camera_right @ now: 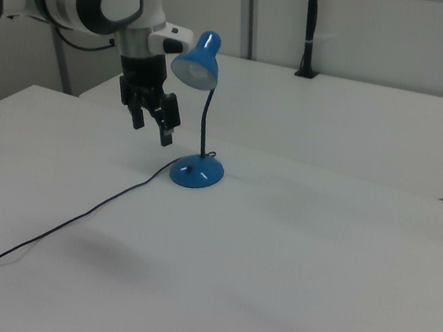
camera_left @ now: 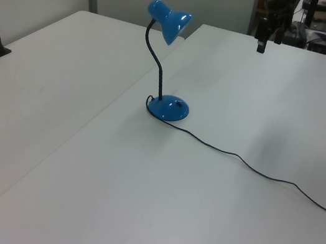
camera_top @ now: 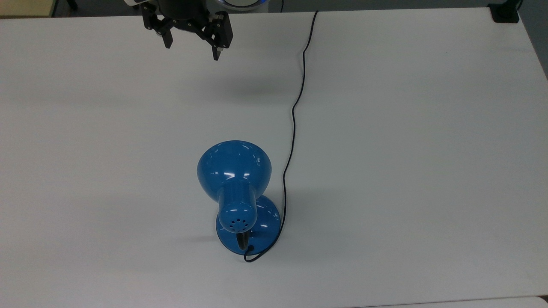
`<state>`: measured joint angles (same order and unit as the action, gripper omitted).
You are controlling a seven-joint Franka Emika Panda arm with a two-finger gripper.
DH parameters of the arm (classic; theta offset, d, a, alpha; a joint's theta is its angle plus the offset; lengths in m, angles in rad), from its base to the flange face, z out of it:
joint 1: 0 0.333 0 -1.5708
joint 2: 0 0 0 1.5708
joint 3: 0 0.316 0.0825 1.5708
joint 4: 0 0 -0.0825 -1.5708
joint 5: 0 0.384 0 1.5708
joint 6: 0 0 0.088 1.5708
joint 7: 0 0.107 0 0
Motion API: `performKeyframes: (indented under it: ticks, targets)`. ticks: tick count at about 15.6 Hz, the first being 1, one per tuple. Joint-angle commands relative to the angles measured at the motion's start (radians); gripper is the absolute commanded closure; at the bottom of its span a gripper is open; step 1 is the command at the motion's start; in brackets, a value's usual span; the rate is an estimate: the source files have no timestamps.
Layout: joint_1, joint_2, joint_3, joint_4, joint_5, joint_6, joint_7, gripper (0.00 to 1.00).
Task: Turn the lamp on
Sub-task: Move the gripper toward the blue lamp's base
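Observation:
The lamp stands on the white table [camera_top: 406, 128], with a glossy blue bell shade [camera_top: 233, 169], a round blue base [camera_top: 267, 216] and a black bent neck. Its shade [camera_left: 168, 20] sits high above the base [camera_left: 168, 108], and I see no glow under the shade [camera_right: 196, 62]. A thin black cord [camera_top: 293, 119] runs from the base toward the top view's upper edge. My gripper [camera_top: 192, 48] hangs open above the table, far from the lamp near the top view's upper edge, holding nothing. The gripper [camera_right: 153, 130] points downward, and the gripper [camera_left: 269, 44] is well above the tabletop.
A second white table [camera_left: 32, 74] adjoins this one along a seam behind the lamp. A black post with a clamp [camera_right: 309, 30] stands at that table's far edge. Another black clamp [camera_top: 505, 13] sits on the top view's upper right corner. The cord [camera_right: 73, 224] trails across the table.

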<state>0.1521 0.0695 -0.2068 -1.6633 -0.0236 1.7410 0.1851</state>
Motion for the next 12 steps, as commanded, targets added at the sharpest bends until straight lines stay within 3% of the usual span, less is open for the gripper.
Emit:
performKeyframes:
  ticks: [1, 12]
  targets:
    - [0.015, 0.024, -0.008, -0.009, -0.003, 0.014, -0.042, 0.0]
    - [0.023, 0.036, -0.002, -0.004, -0.001, 0.012, -0.041, 0.0]
